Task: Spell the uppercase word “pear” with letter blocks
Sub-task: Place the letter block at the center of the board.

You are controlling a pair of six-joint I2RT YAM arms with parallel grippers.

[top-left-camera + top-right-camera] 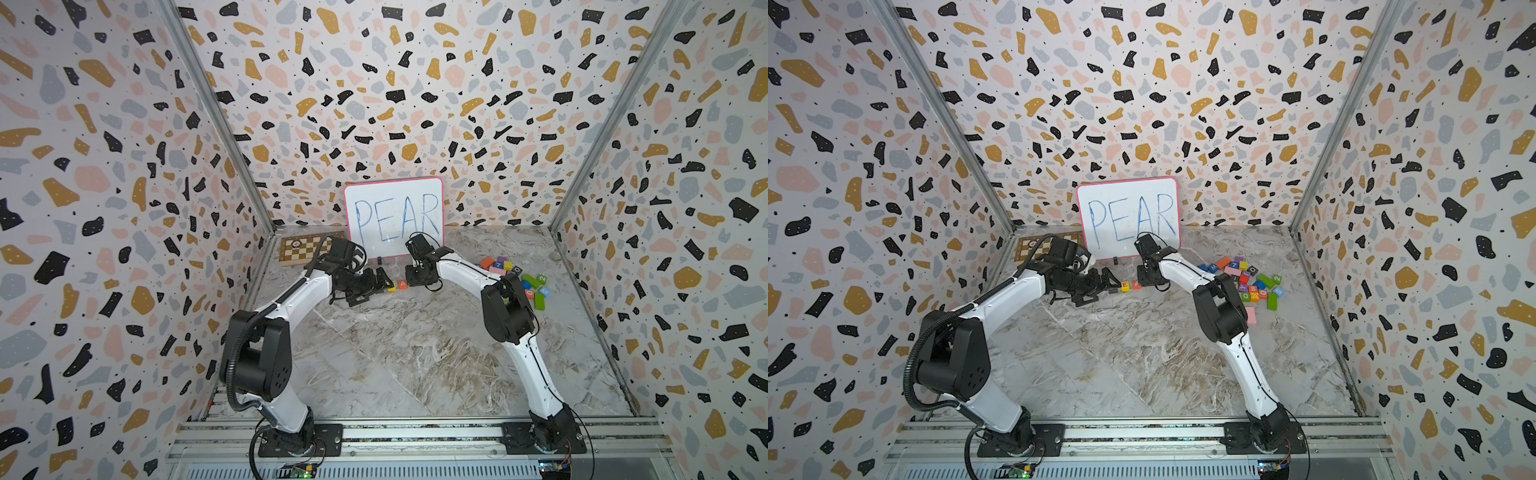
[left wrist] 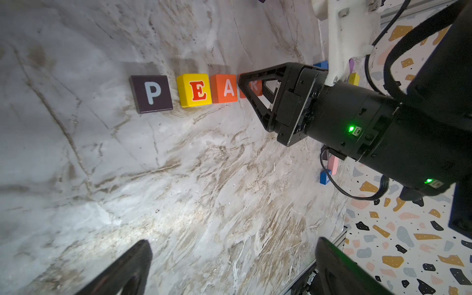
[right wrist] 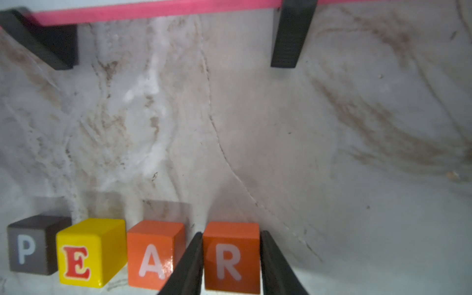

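Four letter blocks stand in a row on the marble table: black P, yellow E, orange A and orange-red R. My right gripper is shut on the R block, one finger against each side, the left finger in the narrow gap beside A. In the left wrist view the row reads P, E, A, with R partly hidden behind the right gripper. My left gripper hovers open and empty just left of the row.
The pink-framed whiteboard reading PEAR stands just behind the row on black feet. A pile of other coloured blocks lies to the right behind the right arm. A chessboard lies in the back left corner.
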